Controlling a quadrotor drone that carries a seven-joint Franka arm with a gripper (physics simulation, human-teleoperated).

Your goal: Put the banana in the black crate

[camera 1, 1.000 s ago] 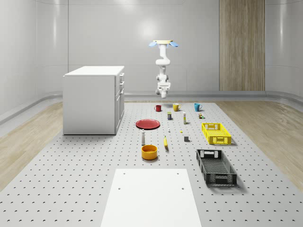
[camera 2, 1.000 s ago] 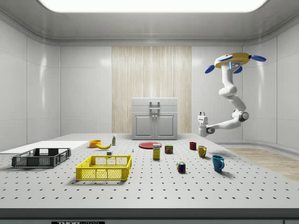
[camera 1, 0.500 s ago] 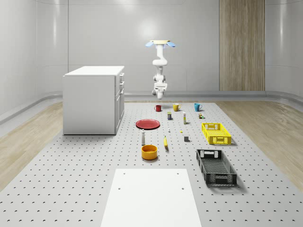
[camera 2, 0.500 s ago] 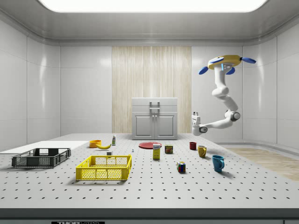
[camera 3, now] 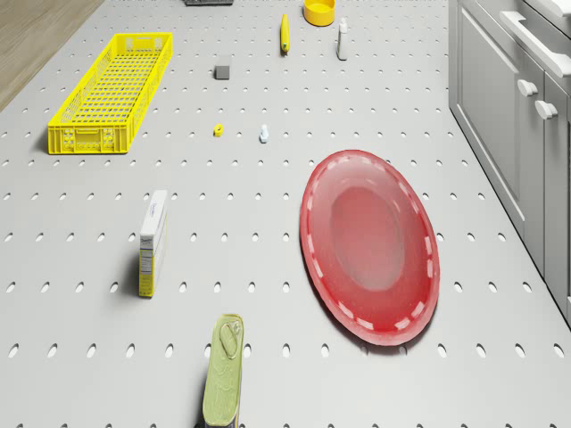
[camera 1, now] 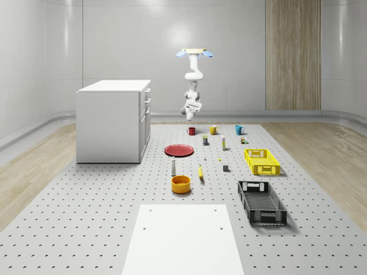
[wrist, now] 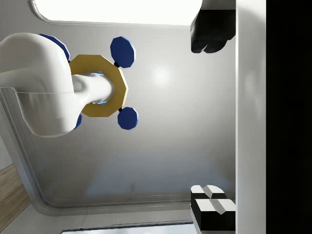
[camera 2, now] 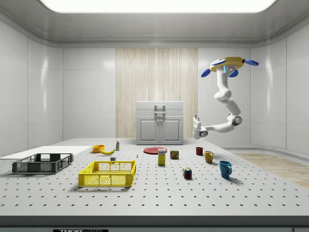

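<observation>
1. The drone (camera 2: 229,64) hovered high above the far end of the table (camera 1: 103,217), near the red mug (camera 1: 191,130), with its arm hanging down and bent toward the side view's left.
2. The claw (camera 2: 196,126) hung in the air above the table, pointing upward and touching nothing; in the wrist view its fingers (wrist: 210,30) stood wide apart with empty space between them, so it was open and empty.
3. The banana (camera 1: 200,171) lay on the table between the orange bowl (camera 1: 180,184) and a small dark cube (camera 1: 226,168), well apart from the claw.
4. The black crate (camera 1: 262,201) stood on the table at the whole-scene view's right, nearer the camera than the yellow crate (camera 1: 262,161); the banana was outside it and well apart from it.
5. A red plate (camera 3: 369,245) lay flat beside the white cabinet (camera 1: 113,120). In the drone view, a tin (camera 3: 223,373) and a small upright box (camera 3: 153,242) stood near it.
6. A yellow mug (camera 1: 213,129) and a blue mug (camera 1: 239,129) stood in line with the red mug at the far end.
7. A white bottle (camera 1: 173,167) stood just beyond the orange bowl.
8. A white board (camera 1: 183,238) lay flat at the near end of the table.
</observation>
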